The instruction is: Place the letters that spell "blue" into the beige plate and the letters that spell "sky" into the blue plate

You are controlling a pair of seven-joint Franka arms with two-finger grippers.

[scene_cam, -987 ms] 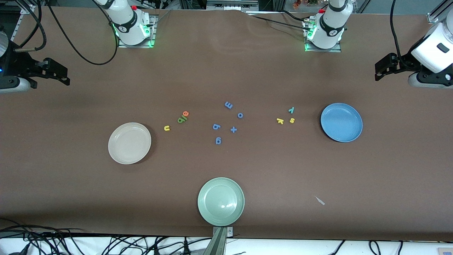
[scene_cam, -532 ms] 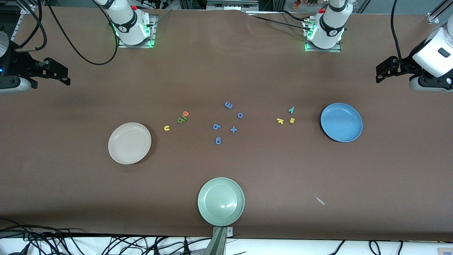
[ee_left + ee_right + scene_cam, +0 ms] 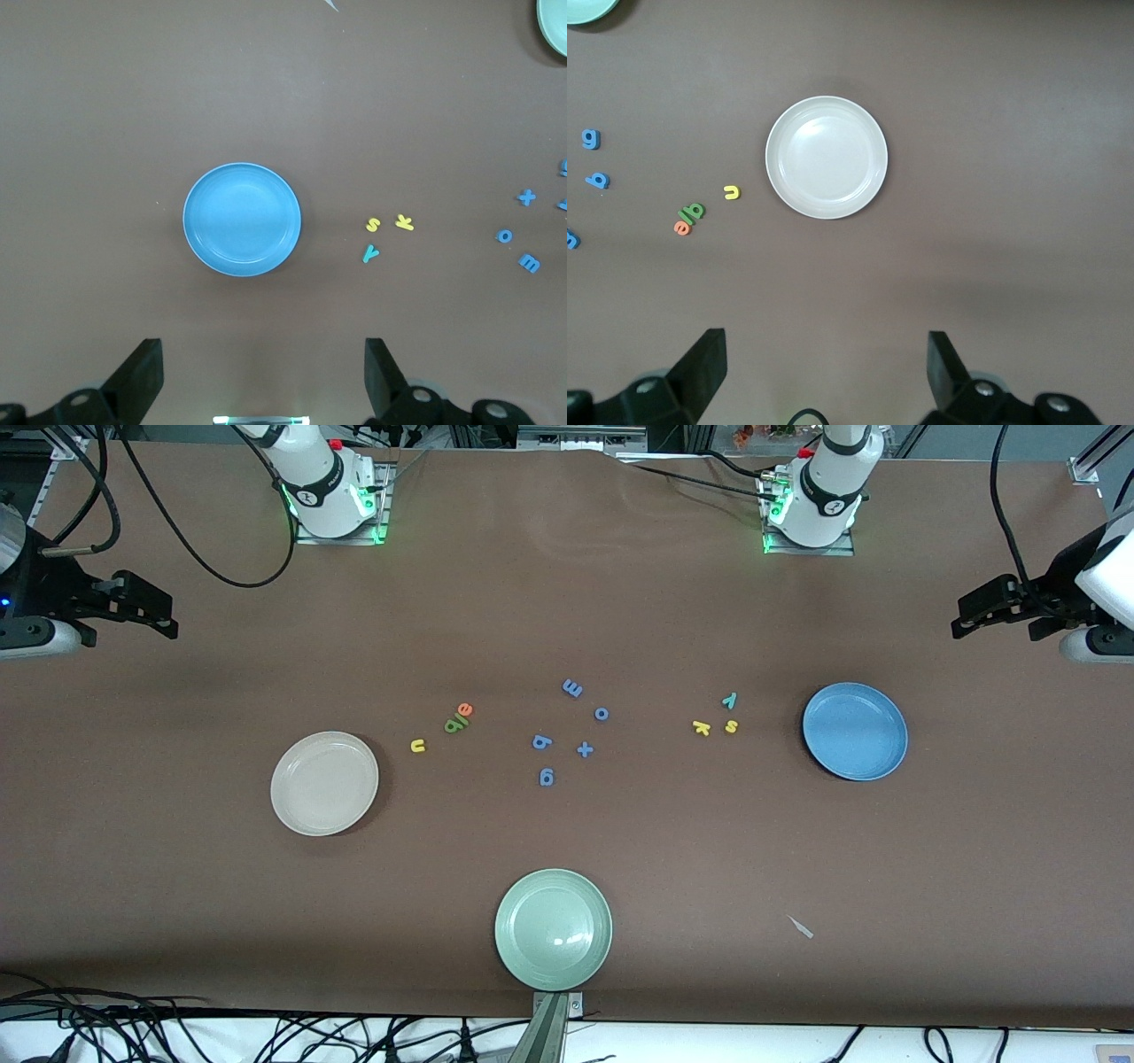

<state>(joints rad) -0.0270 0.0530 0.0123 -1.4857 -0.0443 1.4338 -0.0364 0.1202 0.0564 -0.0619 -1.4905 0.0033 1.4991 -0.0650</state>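
The beige plate (image 3: 324,783) (image 3: 827,158) lies toward the right arm's end. Beside it are the yellow u (image 3: 418,746) (image 3: 732,192) and a touching cluster of green b (image 3: 454,724), dark green l (image 3: 459,717) and orange e (image 3: 464,709) (image 3: 680,228). The blue plate (image 3: 855,731) (image 3: 242,219) lies toward the left arm's end, with yellow k (image 3: 701,728), yellow s (image 3: 731,726) and teal y (image 3: 729,701) (image 3: 370,254) beside it. My right gripper (image 3: 165,619) (image 3: 826,367) and left gripper (image 3: 964,622) (image 3: 263,372) hang open and hold nothing, each high over bare table at its own end.
Several blue letters and symbols (image 3: 572,688) lie scattered mid-table between the two groups. A pale green plate (image 3: 553,929) sits near the table edge closest to the front camera. A small white scrap (image 3: 800,926) lies on the cloth near it, toward the left arm's end.
My left arm has drawn outward toward its end of the table. The right arm, the letters and the plates have not moved.
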